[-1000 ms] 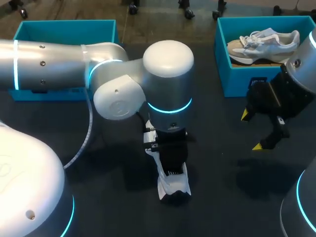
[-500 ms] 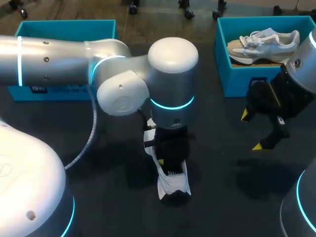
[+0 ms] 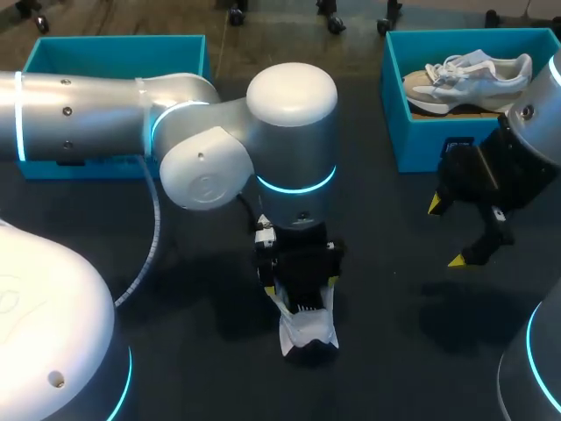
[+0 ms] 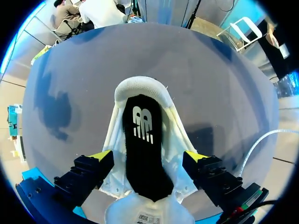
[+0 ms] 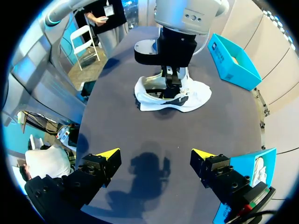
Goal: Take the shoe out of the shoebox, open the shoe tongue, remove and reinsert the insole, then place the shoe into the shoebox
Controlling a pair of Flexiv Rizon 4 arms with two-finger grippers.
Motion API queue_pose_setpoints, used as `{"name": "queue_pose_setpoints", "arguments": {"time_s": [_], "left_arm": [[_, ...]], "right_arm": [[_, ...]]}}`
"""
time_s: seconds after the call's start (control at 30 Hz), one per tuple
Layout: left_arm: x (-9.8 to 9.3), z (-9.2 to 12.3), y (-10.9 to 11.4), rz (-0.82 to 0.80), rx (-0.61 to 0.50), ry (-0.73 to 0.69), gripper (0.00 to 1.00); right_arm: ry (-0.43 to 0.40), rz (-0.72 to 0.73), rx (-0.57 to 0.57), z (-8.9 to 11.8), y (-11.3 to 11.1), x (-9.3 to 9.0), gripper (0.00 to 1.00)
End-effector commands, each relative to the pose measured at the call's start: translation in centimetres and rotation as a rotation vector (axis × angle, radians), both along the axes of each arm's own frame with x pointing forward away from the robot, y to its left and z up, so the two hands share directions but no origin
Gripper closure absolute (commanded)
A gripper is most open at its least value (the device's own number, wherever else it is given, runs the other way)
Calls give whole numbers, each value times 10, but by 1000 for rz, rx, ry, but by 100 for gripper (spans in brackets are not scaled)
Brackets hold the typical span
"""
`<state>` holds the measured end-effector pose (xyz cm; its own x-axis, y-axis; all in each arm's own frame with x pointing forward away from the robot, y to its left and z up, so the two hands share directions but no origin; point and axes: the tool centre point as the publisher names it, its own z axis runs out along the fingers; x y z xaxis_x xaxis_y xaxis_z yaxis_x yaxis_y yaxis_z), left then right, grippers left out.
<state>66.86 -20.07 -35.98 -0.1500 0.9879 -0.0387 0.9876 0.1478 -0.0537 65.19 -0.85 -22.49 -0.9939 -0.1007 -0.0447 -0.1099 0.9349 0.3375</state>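
A white shoe (image 3: 308, 331) lies on the dark table at the middle, its tongue (image 4: 145, 215) folded back. A black insole (image 4: 142, 140) lies inside it. My left gripper (image 3: 301, 286) hangs right over the shoe's opening, open, with its yellow tips (image 4: 101, 155) spread to either side of the insole and nothing held. In the right wrist view the shoe (image 5: 173, 96) sits ahead under my left arm's gripper (image 5: 167, 79). My right gripper (image 3: 448, 231) hovers open and empty to the right of the shoe, above bare table (image 5: 156, 155).
A teal shoebox (image 3: 399, 105) at the back right holds a second white shoe (image 3: 469, 75). Another teal box (image 3: 114, 54) stands at the back left, partly behind my left arm. It shows beyond the shoe in the right wrist view.
My left gripper has opened from shut over the shoe's opening, and its wrist has shifted slightly. The shoe and my right arm have stayed put.
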Motion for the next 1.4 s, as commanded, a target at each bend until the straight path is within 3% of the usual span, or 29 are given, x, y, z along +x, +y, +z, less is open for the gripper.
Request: {"name": "queue_pose_setpoints", "arguments": {"time_s": [0.03,0.77,1.4], "left_arm": [[4,1,3,-1,-4,4,0],[45,22,10,48,-19,-13,0],[109,70,30,73,-40,-11,0]], "right_arm": [[1,1,-2,-1,1,1,0],[1,1,-2,-1,1,1,0],[1,1,-2,-1,1,1,0]]}}
